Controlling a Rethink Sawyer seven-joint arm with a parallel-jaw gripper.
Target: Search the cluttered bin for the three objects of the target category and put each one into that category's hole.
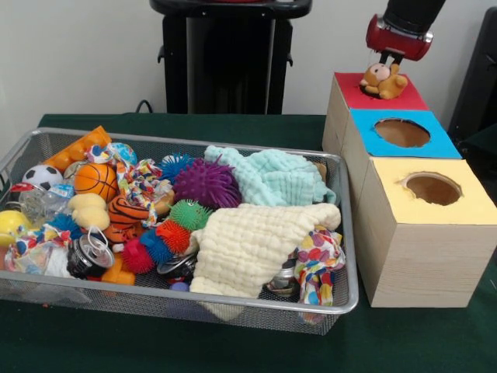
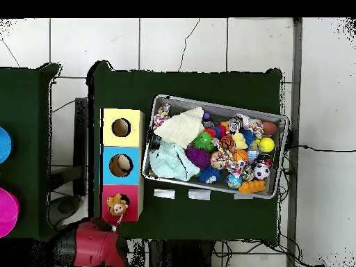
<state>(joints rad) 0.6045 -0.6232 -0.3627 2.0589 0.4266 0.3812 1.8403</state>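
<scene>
My gripper (image 1: 386, 62) hangs over the red-topped box (image 1: 408, 99) at the far right and is shut on the head of a tan-orange plush bear (image 1: 383, 81). The bear sits right over the red-surrounded hole and hides it. In the overhead view the bear (image 2: 117, 204) shows on the red box top (image 2: 133, 203). The silver wire-mesh bin (image 1: 233, 305) lies to the left, full of toys. An orange black-striped tiger (image 1: 126, 211) and a pale yellow plush (image 1: 89, 211) lie at its left side among other toys.
The blue-surrounded hole (image 1: 401, 132) and the yellow-surrounded hole (image 1: 432, 188) stand in a row nearer the camera than the red one. In the bin lie a mint cloth (image 1: 268, 175), a cream cloth (image 1: 248, 245), a purple spiky ball (image 1: 206, 183) and an orange basketball (image 1: 96, 180).
</scene>
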